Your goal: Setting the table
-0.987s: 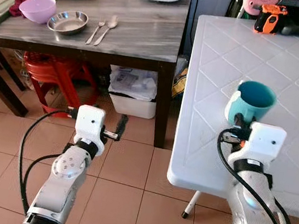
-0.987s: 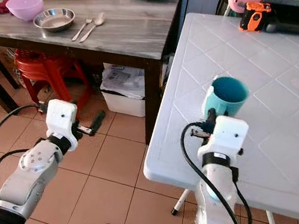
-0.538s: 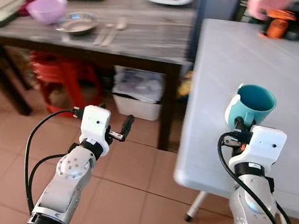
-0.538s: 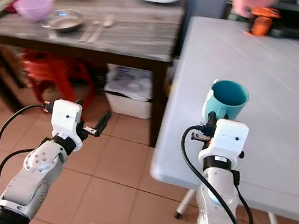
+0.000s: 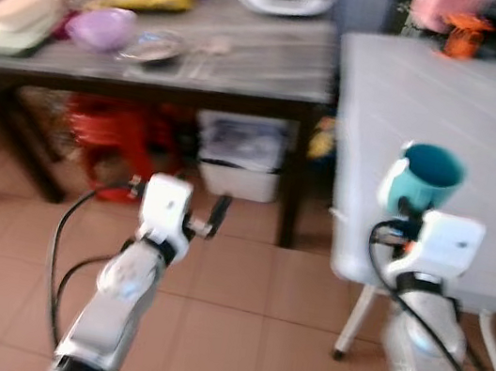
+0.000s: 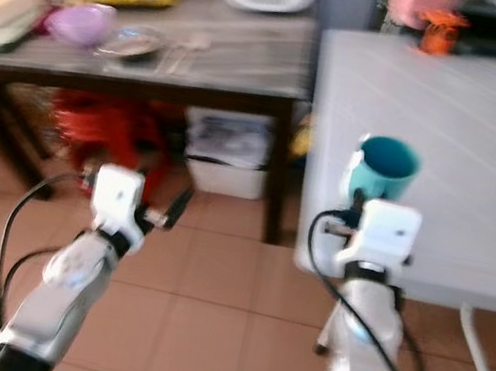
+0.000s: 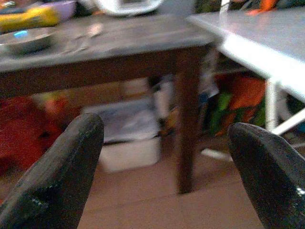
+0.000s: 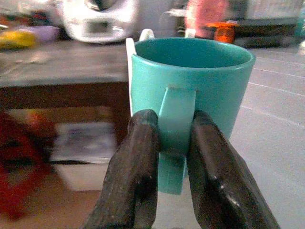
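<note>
Right end effector [image 8: 171, 157], fingers clamped on the handle of the upright teal ceramic mug [image 5: 423, 180], holds it above the near left edge of the white plastic tabletop [image 5: 487, 121], while left end effector [image 7: 167, 167] hangs wide open and empty over the tiled floor [image 5: 234, 326].

- The head camera now sits further back, so the whole scene looks shifted and blurred.
- The teal mug [image 5: 428, 176], pinched by its handle in the right claw [image 8: 172, 143], is now at the white desk [image 5: 487, 121] near edge, no longer well over it.
</note>
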Available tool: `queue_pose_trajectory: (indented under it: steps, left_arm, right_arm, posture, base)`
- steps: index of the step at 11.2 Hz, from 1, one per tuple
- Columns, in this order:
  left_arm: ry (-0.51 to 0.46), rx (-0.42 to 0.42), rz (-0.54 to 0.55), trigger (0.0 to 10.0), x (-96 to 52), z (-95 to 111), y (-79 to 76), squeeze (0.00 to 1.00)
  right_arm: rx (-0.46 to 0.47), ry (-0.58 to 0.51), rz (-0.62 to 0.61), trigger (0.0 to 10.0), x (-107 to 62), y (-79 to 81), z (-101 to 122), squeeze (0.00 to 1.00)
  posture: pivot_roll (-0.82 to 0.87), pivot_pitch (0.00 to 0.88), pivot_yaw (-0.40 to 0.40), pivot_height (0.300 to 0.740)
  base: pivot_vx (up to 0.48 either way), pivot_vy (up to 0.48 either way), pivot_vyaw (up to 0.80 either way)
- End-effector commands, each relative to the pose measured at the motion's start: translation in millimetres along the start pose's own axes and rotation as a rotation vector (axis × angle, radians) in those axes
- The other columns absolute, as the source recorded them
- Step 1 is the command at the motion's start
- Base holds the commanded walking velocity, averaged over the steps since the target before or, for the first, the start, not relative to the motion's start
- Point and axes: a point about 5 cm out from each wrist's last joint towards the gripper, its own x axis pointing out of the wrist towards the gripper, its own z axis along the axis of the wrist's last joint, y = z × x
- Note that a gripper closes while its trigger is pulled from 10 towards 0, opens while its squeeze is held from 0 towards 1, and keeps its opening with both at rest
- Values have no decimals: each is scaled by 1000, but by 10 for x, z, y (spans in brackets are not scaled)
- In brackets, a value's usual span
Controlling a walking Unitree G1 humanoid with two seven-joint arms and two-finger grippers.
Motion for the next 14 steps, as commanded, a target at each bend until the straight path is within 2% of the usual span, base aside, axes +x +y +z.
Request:
queue_pose_trajectory:
  steps: [1, 8, 14]
  left_arm:
    - [1, 14, 4, 10000, 0, 7, 29, 0]
    - [-6, 6, -4, 10000, 32, 5, -33, 0]
    - [-55, -14, -70, 10000, 49, 81, -99, 0]
  right_arm:
    - [-1, -27, 9, 10000, 3, 19, 57, 0]
    - [-13, -33, 6, 10000, 43, -5, 60, 0]
    - [-42, -33, -4, 10000, 33, -32, 46, 0]
  posture:
    - [-95, 111, 128, 740]
    - [-98, 99, 120, 740]
    - [-101, 100, 122, 740]
  base:
    - [0, 431, 0]
    - [0, 428, 0]
    - [0, 0, 0]
